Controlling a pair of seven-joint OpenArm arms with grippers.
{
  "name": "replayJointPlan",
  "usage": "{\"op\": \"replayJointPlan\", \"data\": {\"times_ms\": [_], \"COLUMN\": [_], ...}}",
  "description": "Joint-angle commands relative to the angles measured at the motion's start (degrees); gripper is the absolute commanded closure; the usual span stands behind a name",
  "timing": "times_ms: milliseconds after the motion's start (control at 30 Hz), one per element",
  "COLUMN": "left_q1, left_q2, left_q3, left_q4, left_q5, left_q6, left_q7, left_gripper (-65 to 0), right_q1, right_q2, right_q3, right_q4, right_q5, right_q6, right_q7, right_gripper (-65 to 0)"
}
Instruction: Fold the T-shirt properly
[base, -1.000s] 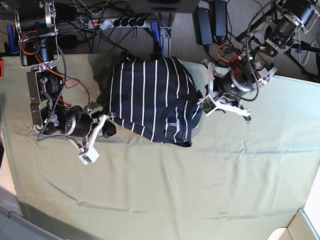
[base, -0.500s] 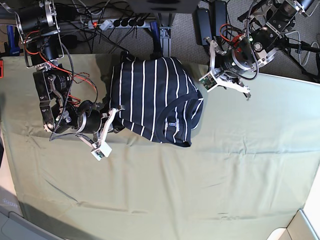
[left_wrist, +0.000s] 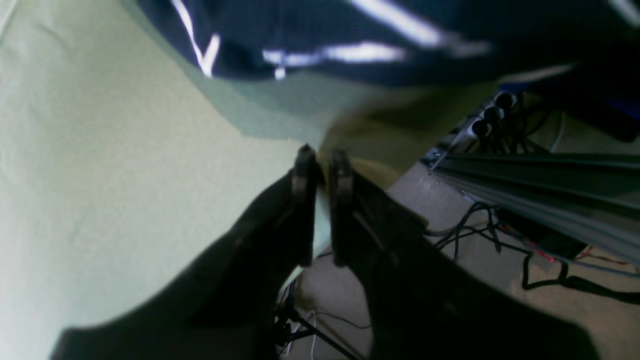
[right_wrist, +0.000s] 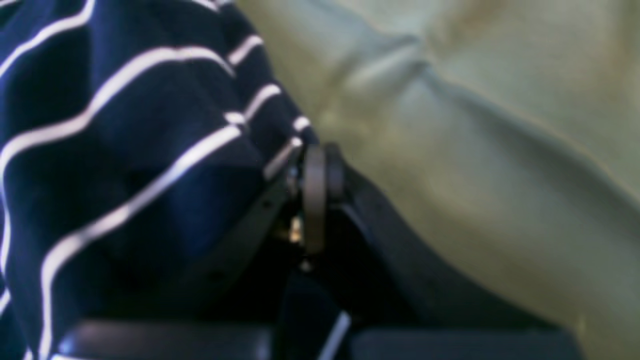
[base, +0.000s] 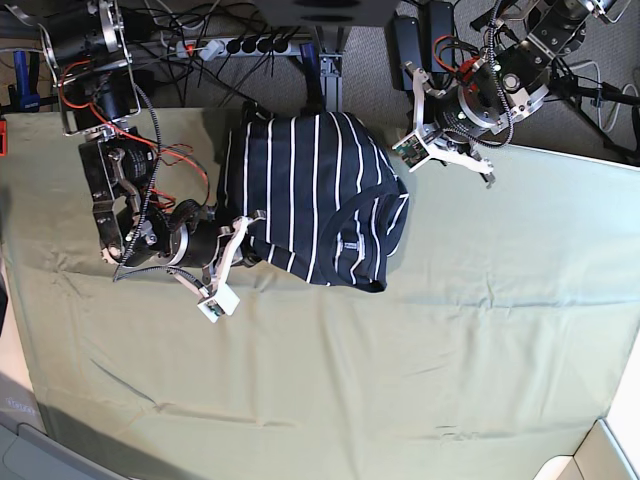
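The navy T-shirt with thin white stripes lies folded at the back middle of the olive cloth. My right gripper is at the shirt's lower left edge. In the right wrist view it is shut, with the striped hem reaching its tip and fabric under the fingers. My left gripper hangs over the table's back edge, right of the shirt. In the left wrist view it is shut with only a slit between the fingers. It holds nothing, and the shirt is beyond it.
Behind the table's back edge are a power strip, cables and a metal frame on the carpet. The olive cloth has shallow wrinkles. A pale edge shows at the front right corner.
My right gripper has moved right onto the shirt's lower left edge. My left arm has pulled back from the shirt's right side to the table's back edge.
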Motion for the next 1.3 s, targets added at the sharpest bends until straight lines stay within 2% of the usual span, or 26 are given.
{"op": "replayJointPlan", "data": {"times_ms": [0, 300, 900, 1067, 1267], "left_q1": [-0.13, -0.11, -0.50, -0.61, -0.61], "left_q2": [-0.20, -0.24, -0.22, -0.20, 0.90], "left_q3": [-0.33, -0.33, -0.33, -0.33, -0.33], "left_q4": [0.96, 0.96, 0.94, 0.94, 0.15], "left_q5": [0.02, 0.00, 0.00, -0.02, -0.02], "left_q6": [0.63, 0.63, 0.63, 0.63, 0.59], "left_q7": [-1.07, -1.29, -4.55, -5.40, -5.38], "left_gripper": [-5.4, -5.4, -5.4, -5.4, -5.4], "right_q1": [1.42, 1.42, 1.31, 1.25, 1.25], "right_q2": [-0.07, -0.44, -0.42, -0.42, -0.42], "right_q3": [0.26, 0.26, 0.26, 0.26, 0.26], "right_q4": [0.90, 0.90, 0.90, 0.90, 0.90], "right_q5": [0.87, -3.21, -2.29, 0.11, 0.09], "right_q6": [4.04, 4.04, 4.04, 4.04, 4.07], "right_q7": [1.03, 1.05, 0.31, -0.72, -0.72], "right_gripper": [0.0, 0.0, 0.0, 0.0, 0.0]}}
